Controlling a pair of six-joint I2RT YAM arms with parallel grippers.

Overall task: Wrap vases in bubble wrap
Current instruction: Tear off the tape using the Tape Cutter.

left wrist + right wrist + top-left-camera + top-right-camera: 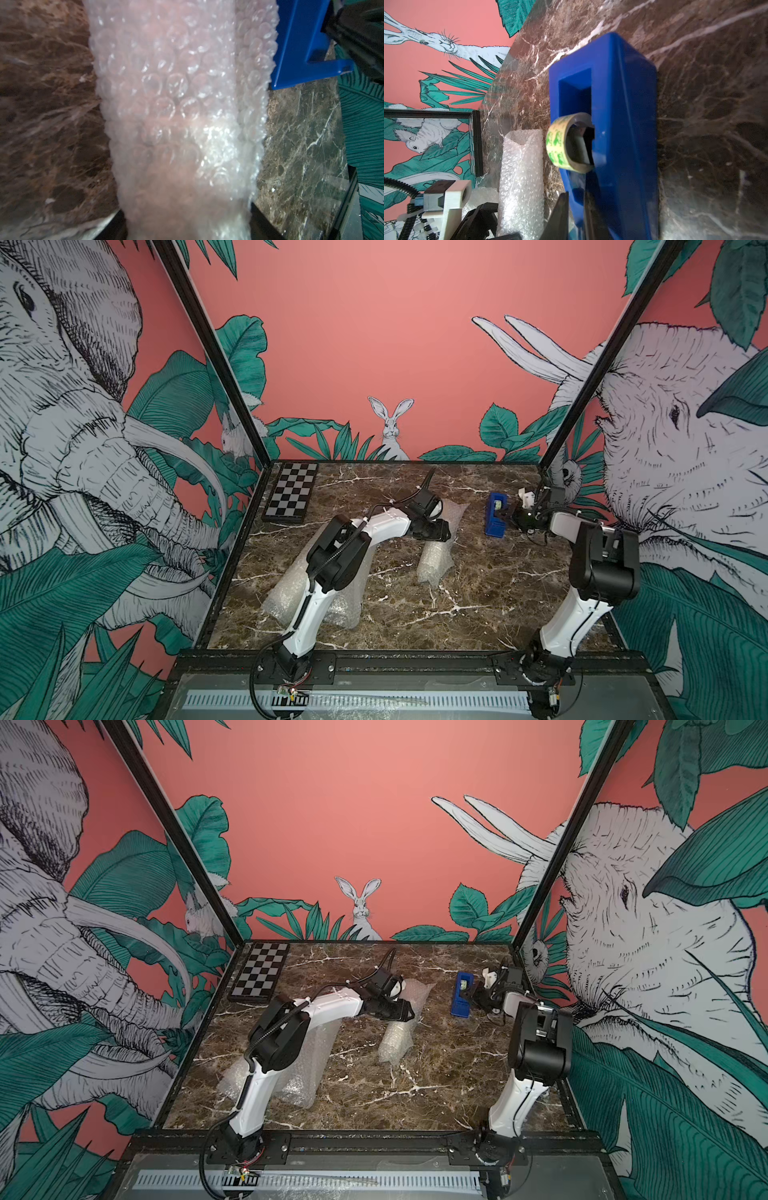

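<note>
Slotted cable duct (353, 700): along the front edge.
Chequered board (291, 497): flat in the far-left corner of the marble table (478, 614).
Bubble-wrap bundles (279, 598): two, near left, side by side. Long axes run near-left to far-right. Partly behind the left arm; contents not discernible.
Bubble-wrap roll (434, 564): centre, lying flat, long axis front to back, open end toward the back wall.
Left gripper (439, 533): astride the roll, pinching it.
Blue tape dispenser (495, 514): right of the roll. Its tape roll (560, 143) carries green print, unreadable.
Right gripper (509, 516): just beside the dispenser; grip undeterminable.
</note>
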